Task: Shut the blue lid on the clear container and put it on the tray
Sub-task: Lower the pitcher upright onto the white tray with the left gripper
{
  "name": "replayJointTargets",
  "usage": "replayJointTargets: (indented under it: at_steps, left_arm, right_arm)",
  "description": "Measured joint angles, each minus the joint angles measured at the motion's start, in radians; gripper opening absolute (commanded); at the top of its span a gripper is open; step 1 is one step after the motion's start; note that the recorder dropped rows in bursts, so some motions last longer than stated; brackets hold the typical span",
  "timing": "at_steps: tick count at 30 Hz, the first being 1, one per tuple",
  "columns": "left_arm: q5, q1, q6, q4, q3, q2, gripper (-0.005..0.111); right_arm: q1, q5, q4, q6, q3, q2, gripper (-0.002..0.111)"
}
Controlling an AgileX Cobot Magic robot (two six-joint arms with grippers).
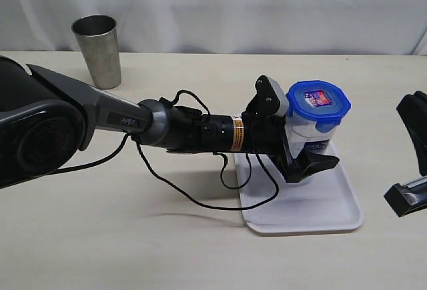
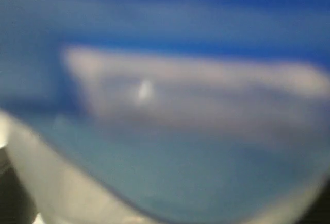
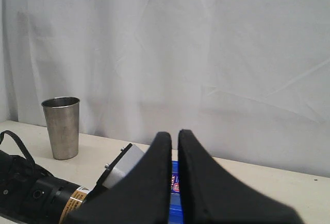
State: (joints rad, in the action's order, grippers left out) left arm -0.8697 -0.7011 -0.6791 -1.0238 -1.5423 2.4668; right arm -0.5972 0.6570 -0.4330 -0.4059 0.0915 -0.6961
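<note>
On tray (image 1: 313,211), back end, clear container (image 1: 311,131), front free

Left arm (image 1: 100,113): reaches in low and near level from the left edge, forearm stretched out, wrist (image 1: 213,132) straight in line with it. Left gripper (image 1: 303,130): jaws spread wide, one finger (image 1: 270,97) on the far side, the other (image 1: 317,165) level with it on the near side. Right gripper (image 3: 174,134): two black fingers drawn almost together, only a thin slit between, nothing held. In the exterior view just part of it shows at the right edge, well apart from the left gripper
</note>
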Motion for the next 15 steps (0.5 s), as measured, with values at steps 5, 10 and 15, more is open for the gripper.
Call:
replayJointTargets:
  at_steps: [5, 10, 15]
  left_arm:
    - [0.0, 0.0, 0.0, 0.0, 0.0, 0.0, 0.098]
    - [0.0, 0.002, -0.003, -0.017, 0.0, 0.001, 0.098]
    - [0.004, 0.017, -0.019, -0.033, 0.0, -0.003, 0.098]
  right_arm:
    - [0.0, 0.0, 0.0, 0.0, 0.0, 0.0, 0.005]
    - [0.0, 0.0, 0.0, 0.0, 0.0, 0.0, 0.005]
    - [0.0, 0.0, 0.0, 0.0, 0.0, 0.0, 0.005]
